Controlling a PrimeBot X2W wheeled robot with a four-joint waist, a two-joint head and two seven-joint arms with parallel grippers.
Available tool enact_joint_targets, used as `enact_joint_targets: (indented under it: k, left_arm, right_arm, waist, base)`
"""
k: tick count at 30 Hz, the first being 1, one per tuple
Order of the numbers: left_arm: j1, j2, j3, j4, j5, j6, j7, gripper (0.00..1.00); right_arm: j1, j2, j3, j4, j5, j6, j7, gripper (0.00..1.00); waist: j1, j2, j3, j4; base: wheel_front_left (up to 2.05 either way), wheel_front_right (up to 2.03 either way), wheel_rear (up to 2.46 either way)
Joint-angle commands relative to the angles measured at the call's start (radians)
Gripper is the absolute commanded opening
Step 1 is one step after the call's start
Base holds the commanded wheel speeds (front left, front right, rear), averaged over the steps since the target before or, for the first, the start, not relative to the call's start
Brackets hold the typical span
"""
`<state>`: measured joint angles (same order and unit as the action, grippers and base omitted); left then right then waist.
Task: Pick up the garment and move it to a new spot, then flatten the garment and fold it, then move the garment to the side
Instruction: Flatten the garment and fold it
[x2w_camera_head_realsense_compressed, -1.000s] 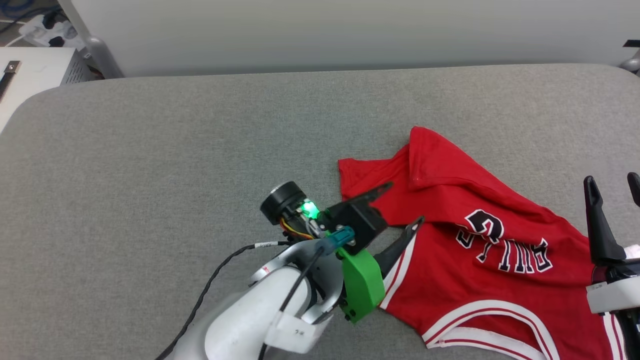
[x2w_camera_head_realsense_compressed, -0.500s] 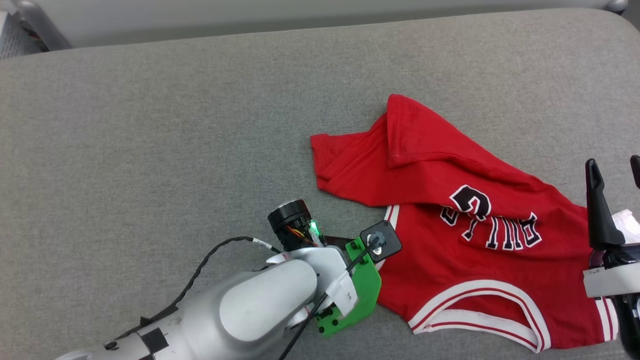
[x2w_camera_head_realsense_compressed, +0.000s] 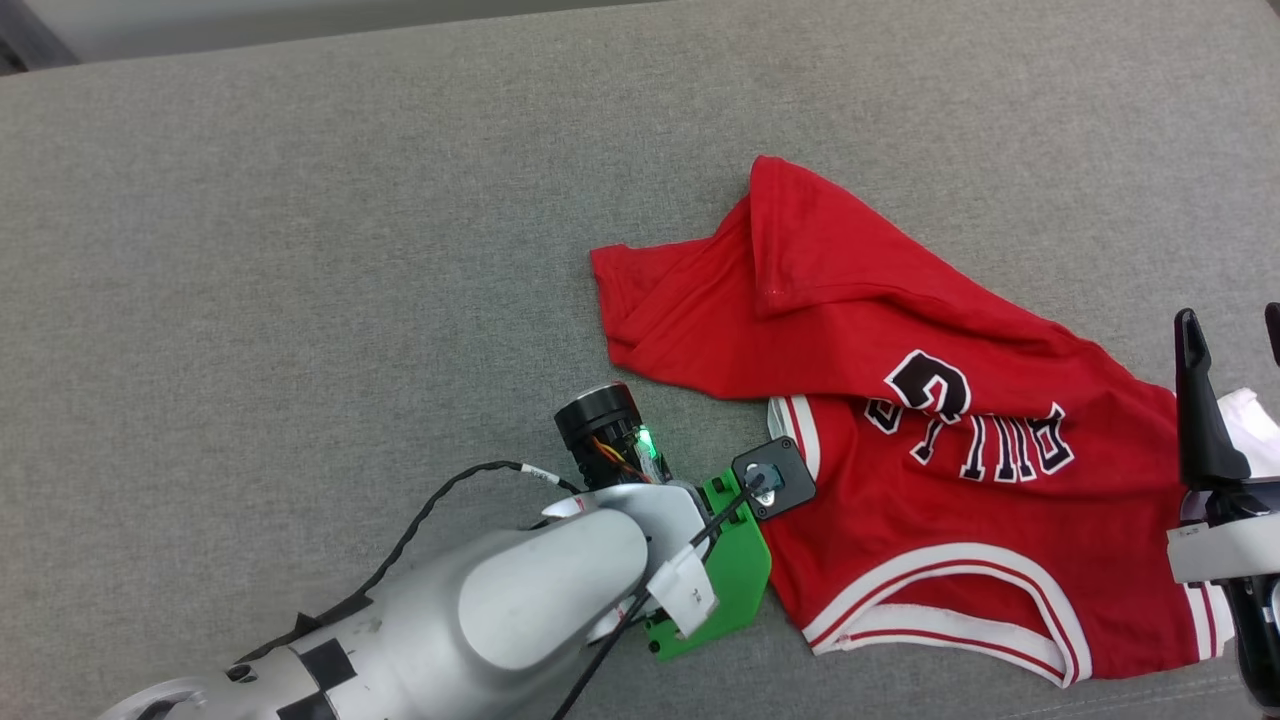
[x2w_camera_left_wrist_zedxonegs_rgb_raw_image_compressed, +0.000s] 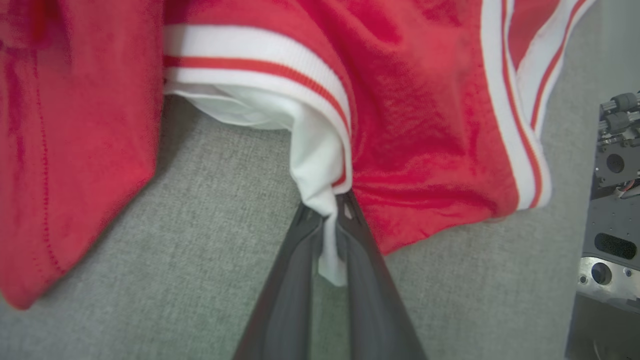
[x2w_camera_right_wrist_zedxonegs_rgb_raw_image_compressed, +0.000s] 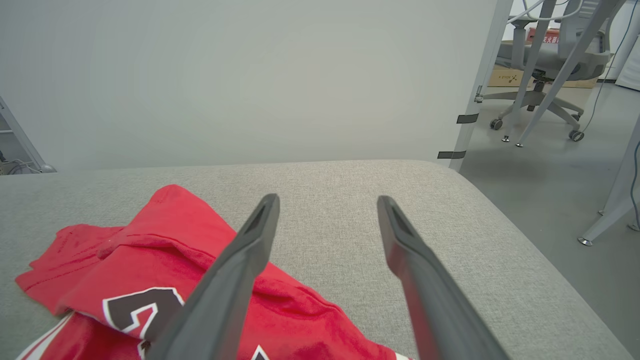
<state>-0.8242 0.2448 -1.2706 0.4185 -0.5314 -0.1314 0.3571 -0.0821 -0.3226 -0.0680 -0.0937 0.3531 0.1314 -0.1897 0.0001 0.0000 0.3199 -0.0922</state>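
As the left arm (x2w_camera_head_realsense_compressed: 520, 600) slants in from the lower left of the head view, its own wrist blocks the grip, so over to the left wrist view. The left claw (x2w_camera_left_wrist_zedxonegs_rgb_raw_image_compressed: 330, 212) is pinched almost shut on a tongue of white sleeve, right beside the striped trim. Smart pick, I'd say: an edge to lift and drag the shirt (x2w_camera_head_realsense_compressed: 900, 400) by. How much cloth sits between the jaws is hard to judge.

The shirt lies crumpled on the grey pad (x2w_camera_head_realsense_compressed: 300, 250), centre to right of frame, with its upper flap folded over. At the far right, the right claw (x2w_camera_head_realsense_compressed: 1235, 380) hangs wide open and empty by the shirt's right end, likely waiting for the other side. The frame edge cuts off its base, and there's a white scrap beside it I can't identify.
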Motion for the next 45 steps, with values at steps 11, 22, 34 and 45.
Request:
enact_joint_targets:
  k: [11, 22, 34, 45]
  left_arm:
    - [-0.041, 0.164, 0.202, -0.005, -0.062, 0.120, -0.224, 0.00]
    - [0.112, 0.493, 0.385, -0.062, -0.173, 0.289, -0.265, 0.00]
    - [0.326, 0.503, 0.379, 0.021, -0.309, 0.321, -0.205, 0.00]
    - [0.323, 0.412, 0.395, 0.090, -0.299, 0.312, -0.369, 1.00]
  right_arm:
    - [0.048, 0.009, -0.033, 0.040, 0.000, -0.001, -0.011, 1.00]
    - [0.066, 0.008, -0.038, 0.070, 0.008, -0.001, -0.020, 1.00]
    - [0.059, -0.002, -0.029, 0.077, 0.010, -0.001, -0.009, 1.00]
    - [0.043, -0.035, 0.031, 0.034, 0.010, -0.001, 0.044, 1.00]
  waist:
    - [-0.0001, 0.0000, -0.119, 0.107]
    - [-0.0001, 0.0000, -0.113, 0.121]
    - [-0.0001, 0.0000, -0.086, 0.093]
    - [-0.0001, 0.0000, -0.143, 0.127]
  base:
    - [0.00, 0.00, 0.00]
    - [0.00, 0.00, 0.00]
    - [0.00, 0.00, 0.00]
    - [0.00, 0.00, 0.00]
